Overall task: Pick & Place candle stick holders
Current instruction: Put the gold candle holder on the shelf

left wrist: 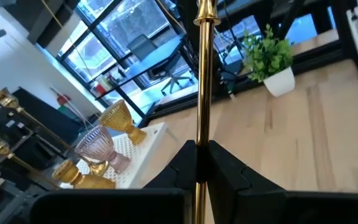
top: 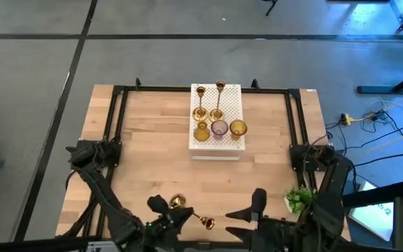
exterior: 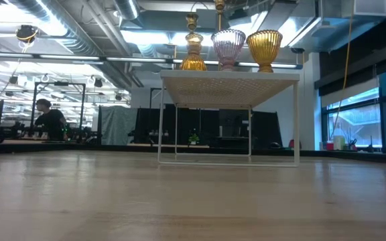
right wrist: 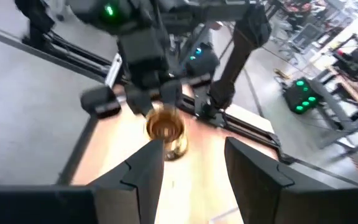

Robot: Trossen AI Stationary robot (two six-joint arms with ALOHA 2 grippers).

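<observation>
At the near edge of the table, the left gripper (top: 180, 213) is clamped on the slim stem of a brass candlestick (top: 191, 211) – in the left wrist view its two dark fingers (left wrist: 185, 163) press against the stem (left wrist: 202, 93) from either side. From above, this candlestick lies roughly level above the wood, its round base (top: 177, 201) toward the left arm and its cup end (top: 207, 223) pointing toward the right arm. The right gripper (top: 242, 212) hangs just beside it at the same near edge, fingers apart and holding nothing; its own camera looks between its fingers (right wrist: 143, 167) at the candlestick's round end (right wrist: 165, 128) held under the left gripper (right wrist: 151, 99).

A small green plant (top: 299, 199) in a white pot stands near the right arm's base (also seen in the left wrist view (left wrist: 271, 57)).

Farther back, mid-table toward the far edge, sits the white perforated box (top: 217, 143). On it stand five holders: in the nearer row an amber glass one (top: 201, 131), a pinkish-purple glass one (top: 219, 129) and a second amber glass one (top: 238, 128); behind them two upright brass candlesticks (top: 199, 103) – the other (top: 218, 99) just beside it. The low view shows the glass goblets (exterior: 228, 48) in a row along the box top (exterior: 230, 77)
</observation>
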